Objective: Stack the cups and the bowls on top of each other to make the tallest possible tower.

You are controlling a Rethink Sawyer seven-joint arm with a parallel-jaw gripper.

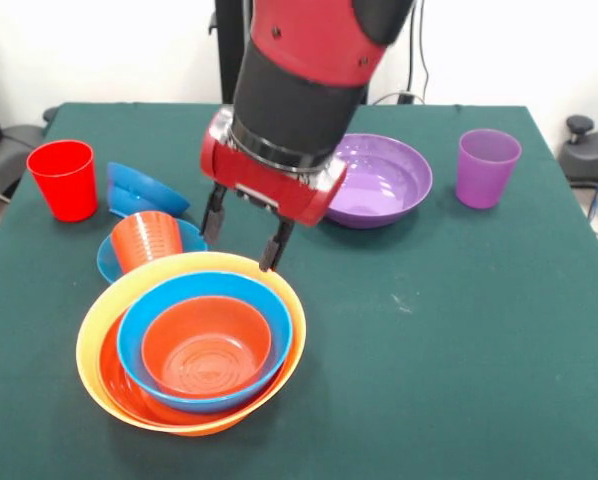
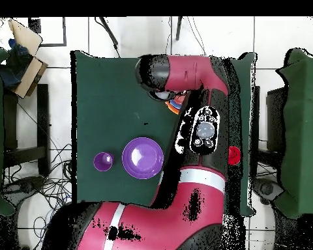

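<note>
Green cloth-covered table fills the front view, with its whole right half bare from the middle to the near edge. The red and black arm drops in from above over the left-centre; in the overhead view the arm hides most of one side of the table.

The tower sits near-left, close to the near edge: a big glossy yellow-orange plastic bowl outermost, a red-orange bowl inside it, a light blue bowl inside that, and a small orange bowl in the centre.

The wide purple plastic bowl rests far and right of centre, just beside the arm's wrist. A dark blue bowl lies tilted at far left, and another blue bowl sits just behind the tower with an orange-red ribbed tumbler lying in it.

The red plastic cup stands upright near the left edge. The purple translucent cup stands upright far right, close to that edge.

The gripper hangs over the tower's far rim, black fingers spread, nothing held.
</note>
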